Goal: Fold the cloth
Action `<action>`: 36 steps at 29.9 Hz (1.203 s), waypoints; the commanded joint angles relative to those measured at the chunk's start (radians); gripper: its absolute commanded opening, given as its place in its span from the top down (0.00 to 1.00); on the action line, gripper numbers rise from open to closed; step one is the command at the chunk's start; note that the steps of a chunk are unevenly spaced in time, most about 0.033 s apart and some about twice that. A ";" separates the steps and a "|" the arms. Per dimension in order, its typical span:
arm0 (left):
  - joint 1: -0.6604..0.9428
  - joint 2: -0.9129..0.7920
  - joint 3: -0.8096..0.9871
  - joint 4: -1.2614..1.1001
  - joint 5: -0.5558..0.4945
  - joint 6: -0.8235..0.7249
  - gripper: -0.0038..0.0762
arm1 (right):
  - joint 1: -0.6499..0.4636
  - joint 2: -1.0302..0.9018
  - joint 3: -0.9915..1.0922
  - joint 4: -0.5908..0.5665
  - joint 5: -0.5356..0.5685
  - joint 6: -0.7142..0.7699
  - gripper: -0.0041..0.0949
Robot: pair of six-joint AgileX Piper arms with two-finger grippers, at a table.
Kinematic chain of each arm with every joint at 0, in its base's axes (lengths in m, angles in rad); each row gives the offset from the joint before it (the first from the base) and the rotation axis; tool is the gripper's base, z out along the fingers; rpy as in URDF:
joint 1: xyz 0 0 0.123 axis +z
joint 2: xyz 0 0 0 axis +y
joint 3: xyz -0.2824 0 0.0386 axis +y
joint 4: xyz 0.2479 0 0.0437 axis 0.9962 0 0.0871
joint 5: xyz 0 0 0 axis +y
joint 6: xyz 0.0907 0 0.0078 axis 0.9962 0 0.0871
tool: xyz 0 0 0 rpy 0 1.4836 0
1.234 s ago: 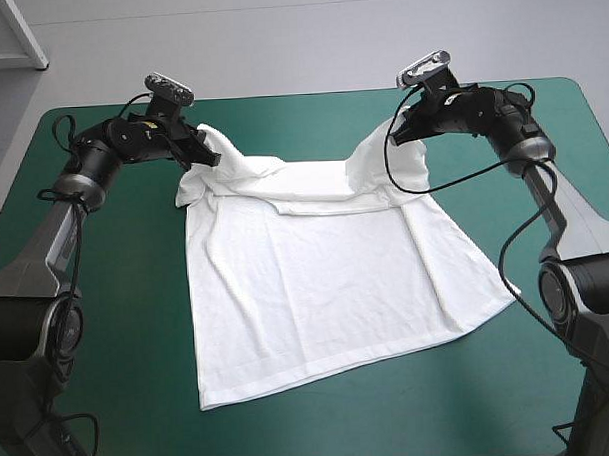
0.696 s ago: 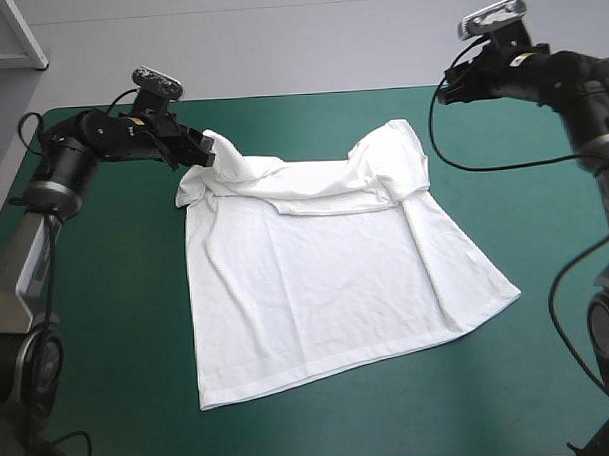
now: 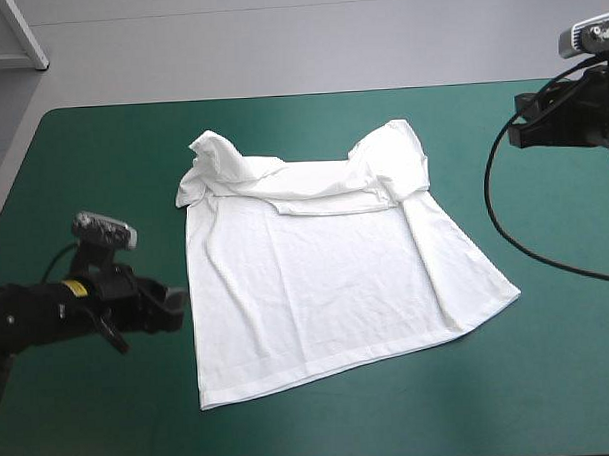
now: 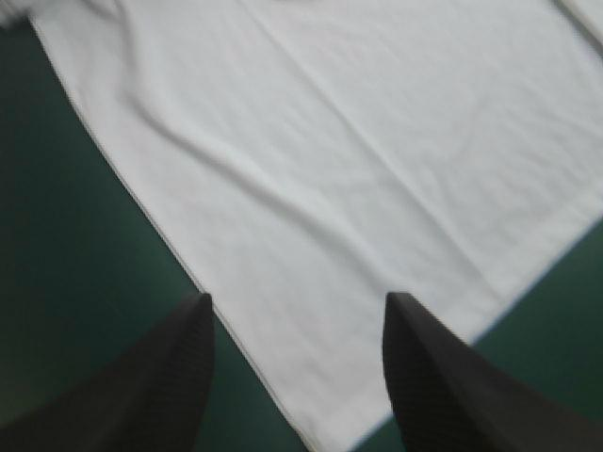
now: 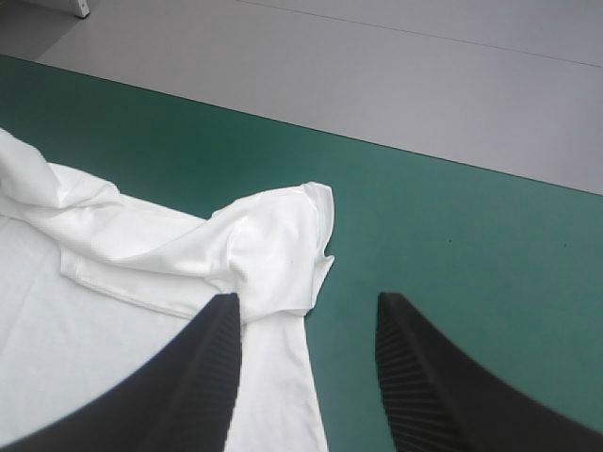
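Hovering just beside the T-shirt, at its left edge, my left gripper has its black fingers spread wide and empty. My right gripper is equally wide, well apart from the shirt near the far right corner. The T-shirt lies mostly flat mid-table on the teal-green cover, collar end folded over.

We see a T-shirt that is plain white all over, with only soft grey shading along its creases and its folded far edge. Under it the table cover is 1 even teal-green, unpatterned, out to every edge. The left gripper has 2 black fingers, and we make out a faint, fine texture on them. The right gripper has the same black on its 2 fingers, with close, clear ribbing across their faces. On the left arm, also black, we pick out 1 small yellow label. Beyond the far edge the floor is pale grey.
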 commanded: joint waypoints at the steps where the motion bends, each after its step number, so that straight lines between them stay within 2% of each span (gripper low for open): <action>1: 0.000 -0.073 0.162 -0.122 0.000 -0.002 0.46 | -0.007 -0.063 0.042 0.047 -0.071 -0.002 0.53; 5: 0.000 -0.088 0.295 -0.131 -0.007 0.021 0.46 | -0.005 -0.082 0.071 0.067 -0.079 -0.009 0.53; 10: 0.000 -0.088 0.368 -0.118 -0.001 0.045 0.46 | -0.005 -0.082 0.071 0.118 -0.079 -0.017 0.53; 18: 0.000 -0.070 0.421 -0.113 -0.056 0.078 0.46 | -0.005 -0.082 0.071 0.132 -0.081 -0.017 0.53; 26: -0.006 0.066 0.425 -0.082 -0.130 0.109 0.46 | -0.005 -0.082 0.071 0.134 -0.091 -0.019 0.53; 36: -0.247 0.286 0.425 -0.047 -0.297 0.110 0.46 | -0.005 -0.082 0.071 0.155 -0.110 -0.021 0.53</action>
